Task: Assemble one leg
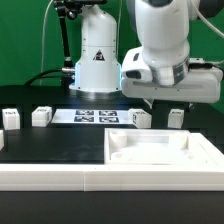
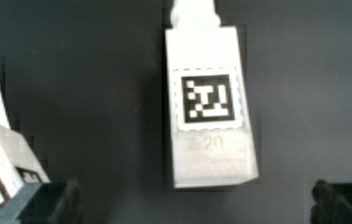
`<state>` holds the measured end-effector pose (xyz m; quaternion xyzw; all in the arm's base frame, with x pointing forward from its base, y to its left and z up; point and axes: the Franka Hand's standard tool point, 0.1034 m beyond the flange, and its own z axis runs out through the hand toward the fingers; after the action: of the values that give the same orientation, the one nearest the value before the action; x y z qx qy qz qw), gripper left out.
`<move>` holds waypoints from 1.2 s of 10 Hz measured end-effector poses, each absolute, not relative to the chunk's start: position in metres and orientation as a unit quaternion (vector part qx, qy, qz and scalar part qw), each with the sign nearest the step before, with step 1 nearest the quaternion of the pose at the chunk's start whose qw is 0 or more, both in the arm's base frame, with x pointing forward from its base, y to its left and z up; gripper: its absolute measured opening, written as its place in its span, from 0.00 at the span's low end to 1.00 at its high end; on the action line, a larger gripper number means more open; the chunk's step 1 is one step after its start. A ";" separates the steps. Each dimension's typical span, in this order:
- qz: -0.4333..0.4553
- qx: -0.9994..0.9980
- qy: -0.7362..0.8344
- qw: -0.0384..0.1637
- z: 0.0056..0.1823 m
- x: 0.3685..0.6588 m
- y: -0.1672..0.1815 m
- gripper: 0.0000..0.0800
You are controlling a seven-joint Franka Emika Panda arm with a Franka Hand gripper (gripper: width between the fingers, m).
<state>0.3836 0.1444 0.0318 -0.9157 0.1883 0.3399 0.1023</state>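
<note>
White plastic rectangular leg [image 2: 210,150] with black-and-white square tag [image 2: 207,99] lies flat | probably light, stiff, a little slippery | best grasped across long sides | gripper [image 2: 194,200] spread wide, holding nothing

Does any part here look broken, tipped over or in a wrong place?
Nothing stands out. The leg in front of the open pincer looks whole, its tag clean. The marker board and the large white tray piece show no damage.
</note>
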 end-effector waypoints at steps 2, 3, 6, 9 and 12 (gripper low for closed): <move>0.400 -0.893 0.180 0.106 0.025 0.374 0.151 0.81; 0.423 -0.882 0.177 0.107 0.019 0.374 0.154 0.81; 0.421 -0.885 0.171 0.105 0.014 0.373 0.162 0.81; 0.422 -0.884 0.170 0.103 0.013 0.370 0.163 0.66; 0.422 -0.884 0.171 0.103 0.013 0.370 0.163 0.36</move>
<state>0.3697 0.1627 0.0127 -0.8842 0.1705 0.4224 0.1033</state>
